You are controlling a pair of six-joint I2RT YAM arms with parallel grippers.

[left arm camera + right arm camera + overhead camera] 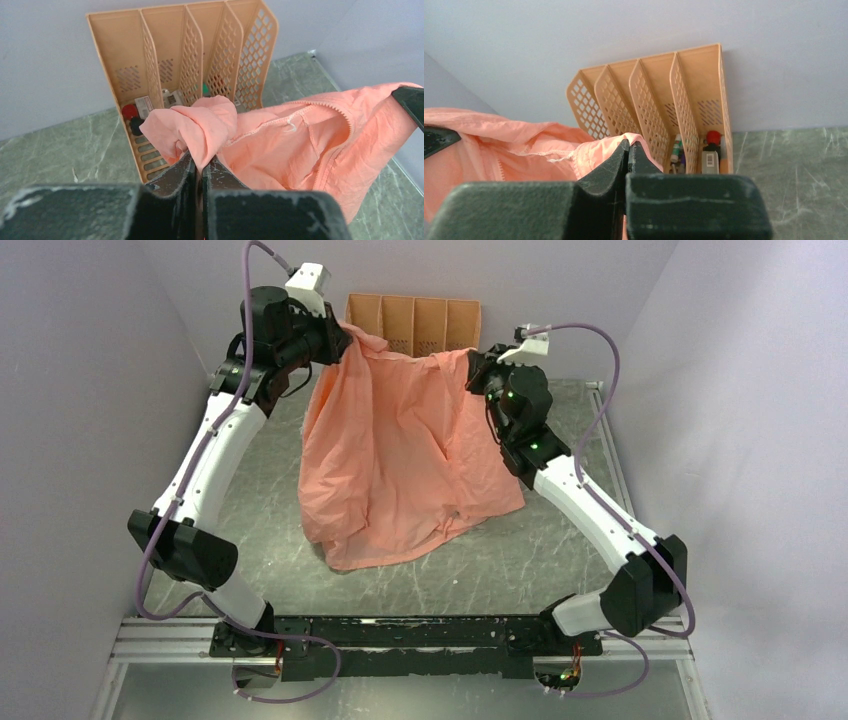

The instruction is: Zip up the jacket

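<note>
Clenched on one top corner of the jacket (400,460) with left gripper (338,340), before the rack's (412,318) left end. Hung across the rack's front, long axis dropping away from it, hem on the table (560,570). Clenched on the other corner with right gripper (480,365), before the rack's right end; seemingly neither nearer the zipper (345,120).
</note>
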